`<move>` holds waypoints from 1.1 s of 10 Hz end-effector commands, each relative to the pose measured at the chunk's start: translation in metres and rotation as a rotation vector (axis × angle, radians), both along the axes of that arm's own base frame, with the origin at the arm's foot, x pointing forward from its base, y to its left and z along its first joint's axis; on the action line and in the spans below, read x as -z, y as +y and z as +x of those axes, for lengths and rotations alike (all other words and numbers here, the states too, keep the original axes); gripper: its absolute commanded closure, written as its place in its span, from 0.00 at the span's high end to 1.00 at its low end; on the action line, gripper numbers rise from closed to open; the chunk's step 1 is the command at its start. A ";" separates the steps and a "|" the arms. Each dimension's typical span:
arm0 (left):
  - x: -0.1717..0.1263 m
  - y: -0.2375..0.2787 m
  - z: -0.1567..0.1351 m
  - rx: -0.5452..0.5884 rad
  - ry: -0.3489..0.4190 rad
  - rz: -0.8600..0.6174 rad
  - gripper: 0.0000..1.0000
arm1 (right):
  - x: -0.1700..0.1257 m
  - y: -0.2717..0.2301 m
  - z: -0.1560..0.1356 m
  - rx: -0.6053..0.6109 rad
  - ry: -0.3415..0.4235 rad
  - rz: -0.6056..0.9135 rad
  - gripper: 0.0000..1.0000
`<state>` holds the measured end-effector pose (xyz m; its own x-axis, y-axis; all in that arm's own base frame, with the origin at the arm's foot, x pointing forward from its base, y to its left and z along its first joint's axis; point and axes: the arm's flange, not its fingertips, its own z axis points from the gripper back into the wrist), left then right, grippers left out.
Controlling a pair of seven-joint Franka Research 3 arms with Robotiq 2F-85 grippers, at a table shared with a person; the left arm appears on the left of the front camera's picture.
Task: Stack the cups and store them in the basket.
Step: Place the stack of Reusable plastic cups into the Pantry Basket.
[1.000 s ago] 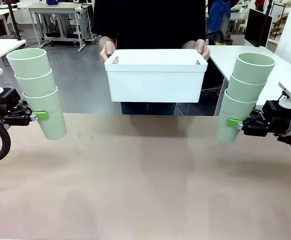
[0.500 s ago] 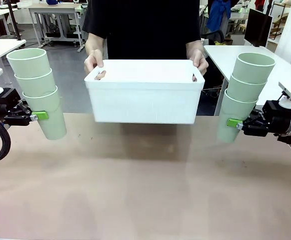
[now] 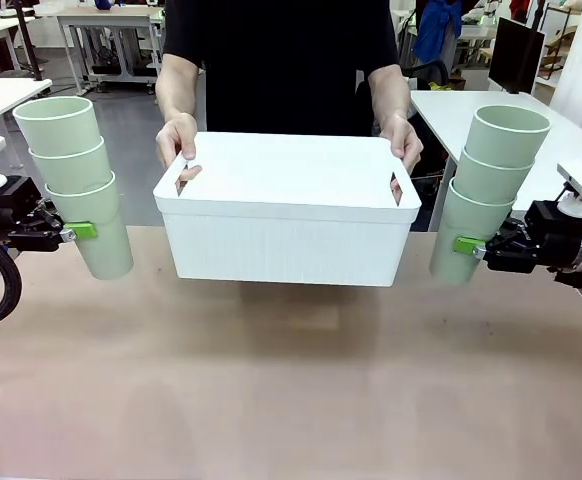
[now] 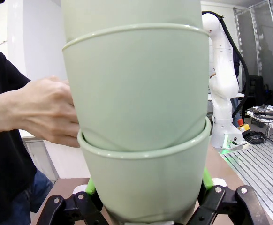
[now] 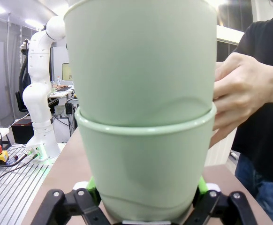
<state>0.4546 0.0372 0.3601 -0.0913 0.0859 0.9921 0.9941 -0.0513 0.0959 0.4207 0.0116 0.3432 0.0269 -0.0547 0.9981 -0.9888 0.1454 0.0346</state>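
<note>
White plastic basket is now lower and nearer to the robot's side vs. half a sec ago. The person's hands hold it by the two cut-out handles, over the far part of the bench. Its bottom does not touch the bench. Both arms have not moved.

Left pincer is closed on the lowest cup of the left stack of cups (three cups, mouths up, leaning a little), in the air at the bench's left side. Right pincer grips the lowest cup of the right stack of cups in the same way, at the right side. In both wrist views the green pads press the two sides of the bottom cup.

The basket is btw. the two stacks and apart from both. At rim height the gap to the right stack is the narrower one. The near half of the bench is open room.
</note>
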 end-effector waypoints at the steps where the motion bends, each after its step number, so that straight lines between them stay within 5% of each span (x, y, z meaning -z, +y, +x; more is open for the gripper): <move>1: -0.007 0.000 0.000 0.001 -0.008 -0.008 0.90 | -0.005 0.001 0.002 0.006 -0.011 0.009 0.86; 11: -0.007 0.000 0.000 0.001 -0.008 -0.008 0.90 | -0.005 0.001 0.002 0.006 -0.011 0.009 0.86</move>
<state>0.4546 0.0372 0.3601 -0.0913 0.0859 0.9921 0.9941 -0.0513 0.0959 0.4207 0.0116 0.3432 0.0269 -0.0547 0.9981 -0.9888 0.1454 0.0346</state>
